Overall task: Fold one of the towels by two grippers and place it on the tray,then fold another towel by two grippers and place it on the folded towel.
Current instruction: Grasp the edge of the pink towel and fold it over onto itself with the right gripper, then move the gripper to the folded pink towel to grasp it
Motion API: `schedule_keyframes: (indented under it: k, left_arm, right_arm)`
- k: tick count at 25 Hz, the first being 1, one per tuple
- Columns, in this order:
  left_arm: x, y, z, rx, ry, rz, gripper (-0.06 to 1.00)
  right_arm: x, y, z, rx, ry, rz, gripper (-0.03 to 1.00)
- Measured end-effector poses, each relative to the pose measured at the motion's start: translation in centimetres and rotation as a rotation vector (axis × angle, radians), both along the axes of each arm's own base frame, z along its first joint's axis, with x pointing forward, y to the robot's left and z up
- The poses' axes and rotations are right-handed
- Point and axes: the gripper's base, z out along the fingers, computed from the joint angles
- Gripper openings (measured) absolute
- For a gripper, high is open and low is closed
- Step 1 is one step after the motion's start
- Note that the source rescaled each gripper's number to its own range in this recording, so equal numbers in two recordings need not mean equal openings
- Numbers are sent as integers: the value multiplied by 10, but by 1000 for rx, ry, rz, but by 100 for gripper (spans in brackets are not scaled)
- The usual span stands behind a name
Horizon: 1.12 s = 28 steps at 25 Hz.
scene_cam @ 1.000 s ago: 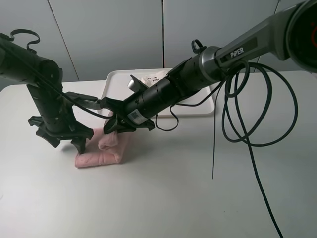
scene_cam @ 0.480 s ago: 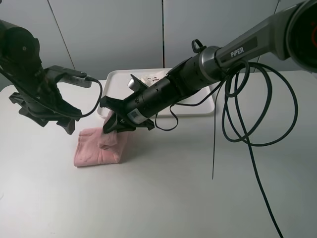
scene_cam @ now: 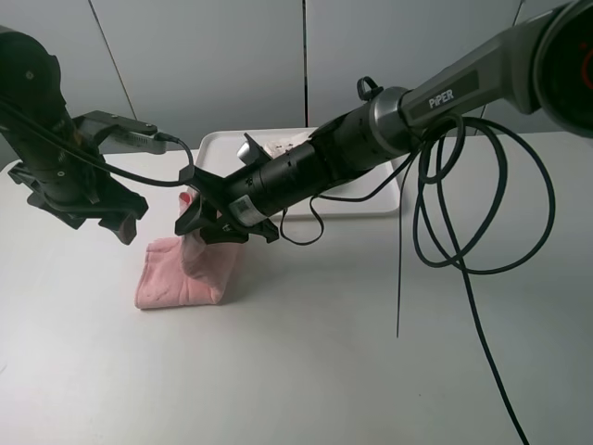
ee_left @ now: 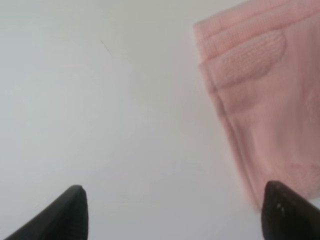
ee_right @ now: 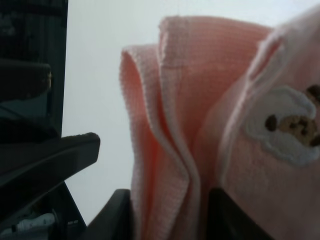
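Two arms are counted, each ending in one tool: the left tool (scene_cam: 125,227) and the right tool (scene_cam: 202,220). One pink towel (scene_cam: 185,272) is seen on the white counter (scene_cam: 306,362), toward its left edge. One white tray (scene_cam: 215,146) is counted near the far edge, with one pale folded item (scene_cam: 278,146) in it, largely hidden. One looping black cable (scene_cam: 463,213) is counted.

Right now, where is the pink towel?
In the exterior high view, the pink towel lies left of centre on the table, pinched by the right end effector.
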Motion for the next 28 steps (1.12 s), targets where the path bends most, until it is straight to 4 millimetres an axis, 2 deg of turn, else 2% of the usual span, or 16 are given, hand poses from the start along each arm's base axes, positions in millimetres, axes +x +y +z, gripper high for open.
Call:
schedule_keyframes:
  k: [9, 12, 15, 17, 23, 28]
  left_arm:
    - [8, -1, 25, 11, -8, -12, 91]
    - [7, -1, 25, 18, 7, -15, 91]
    - [7, -1, 25, 21, 13, -14, 91]
    - [7, -1, 25, 21, 14, -14, 91]
    - [6, -1, 25, 21, 15, -13, 91]
    - [6, -1, 25, 23, 18, -21, 91]
  right_arm:
    - [-30, 34, -1, -14, -71, 41, 37]
    - [-30, 36, 0, 0, -90, 37, 45]
    - [-23, 29, -1, -5, -103, 30, 58]
    - [-15, 21, 0, 1, -94, 25, 63]
    - [7, -7, -1, -13, -65, 9, 64]
    - [15, -25, -8, -98, -62, 36, 64]
